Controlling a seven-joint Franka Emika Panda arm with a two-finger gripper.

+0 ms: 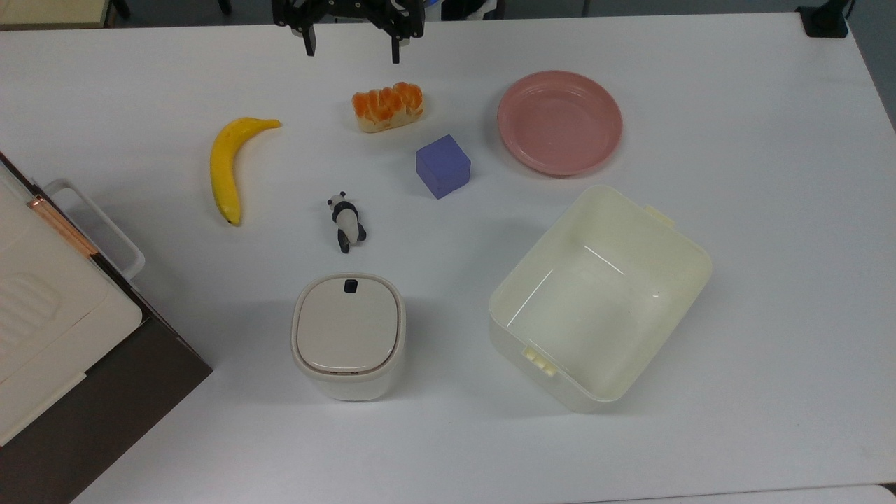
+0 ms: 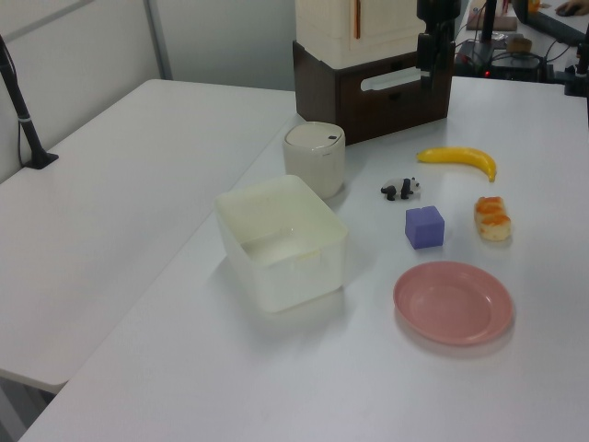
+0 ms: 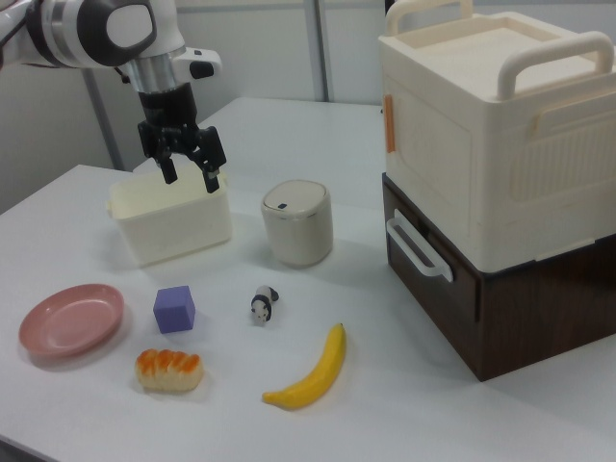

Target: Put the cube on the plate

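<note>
The blue-purple cube (image 1: 442, 165) rests on the white table, near the middle of the top view. Just to its upper right in the top view lies the round pink plate (image 1: 560, 122), with nothing on it. A small gap separates the two. Both also show in the left view, cube (image 2: 424, 226) and plate (image 2: 453, 302), and in the right view, cube (image 3: 174, 310) and plate (image 3: 71, 320). My gripper (image 1: 352, 50) hangs open and holds nothing, at the top view's upper edge beyond the bread. In the right view the gripper (image 3: 191, 176) is raised well above the table.
An orange-topped bread piece (image 1: 388, 106) lies between gripper and cube. A banana (image 1: 227, 164) and a panda figure (image 1: 346, 221) lie to the top view's left. A lidded bin (image 1: 348, 334) and a cream tub (image 1: 689, 255) stand nearer. Stacked boxes (image 1: 49, 315) fill the left edge.
</note>
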